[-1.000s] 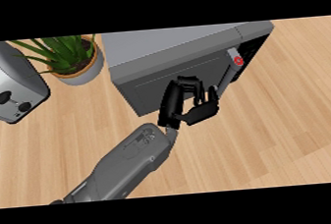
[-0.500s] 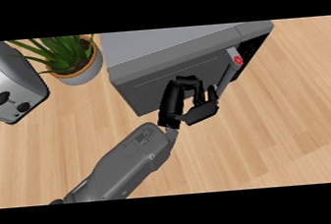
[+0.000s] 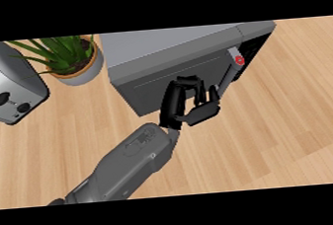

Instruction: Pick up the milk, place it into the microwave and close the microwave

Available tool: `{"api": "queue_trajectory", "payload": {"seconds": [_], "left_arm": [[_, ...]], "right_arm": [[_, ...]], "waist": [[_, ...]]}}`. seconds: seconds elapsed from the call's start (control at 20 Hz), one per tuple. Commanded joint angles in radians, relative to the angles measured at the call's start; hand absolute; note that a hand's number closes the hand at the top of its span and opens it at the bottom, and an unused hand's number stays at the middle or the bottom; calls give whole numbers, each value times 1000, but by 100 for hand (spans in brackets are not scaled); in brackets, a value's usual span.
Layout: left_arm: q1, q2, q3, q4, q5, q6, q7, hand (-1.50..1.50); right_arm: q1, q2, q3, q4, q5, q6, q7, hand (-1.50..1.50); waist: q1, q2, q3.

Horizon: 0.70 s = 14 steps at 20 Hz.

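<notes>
Microwave (image 3: 169, 60): grey box at the back of the wooden counter (image 3: 287, 125), door nearly closed, a narrow dark gap at its right edge. Milk: not visible, so its place cannot be told. One hand (image 3: 189, 105): black, on a grey forearm rising from the lower edge, fingers curled in front of the door, holding nothing. Potted plant (image 3: 68, 58) and toaster (image 3: 6, 82): left of the microwave.
</notes>
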Motion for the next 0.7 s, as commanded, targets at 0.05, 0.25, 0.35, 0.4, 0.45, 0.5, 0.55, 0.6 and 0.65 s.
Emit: {"api": "queue_trajectory", "payload": {"seconds": [0.05, 0.25, 0.35, 0.4, 0.45, 0.5, 0.55, 0.6, 0.65], "left_arm": [[-105, 1, 67, 79, 33, -5, -15, 150], [-104, 1, 58, 93, 55, -3, -31, 150], [-106, 1, 56, 99, 61, -10, -42, 150], [-113, 1, 50, 95, 68, -6, -41, 150], [-110, 1, 49, 100, 71, -7, -45, 150], [-109, 1, 50, 98, 81, -1, -50, 150], [-110, 1, 51, 99, 79, -10, -66, 150], [-120, 1, 45, 98, 85, -6, -59, 150], [-110, 1, 39, 96, 91, -7, -68, 150]], "right_arm": [[-39, -34, -20, 26, -9, -3, 13, -150], [-47, -57, -35, 38, -14, 4, 15, -150], [-59, -60, -38, 53, -21, 5, 15, -150], [-65, -67, -41, 55, -23, 11, 12, -150], [-63, -74, -48, 65, -25, 12, 16, -150], [-69, -81, -56, 75, -37, 15, 17, -150], [-69, -96, -61, 66, -9, 16, 9, -150], [-82, -107, -62, 70, 0, 13, 10, -150], [-85, -124, -64, 73, 8, 21, 13, -150]], "waist": [[3, 13, -2], [-9, 13, -1], [2, 17, 0], [-6, 15, 1], [-10, 17, 1], [-9, 12, 1], [-12, 17, 1], [-4, 15, 1], [-9, 20, 0]]}}
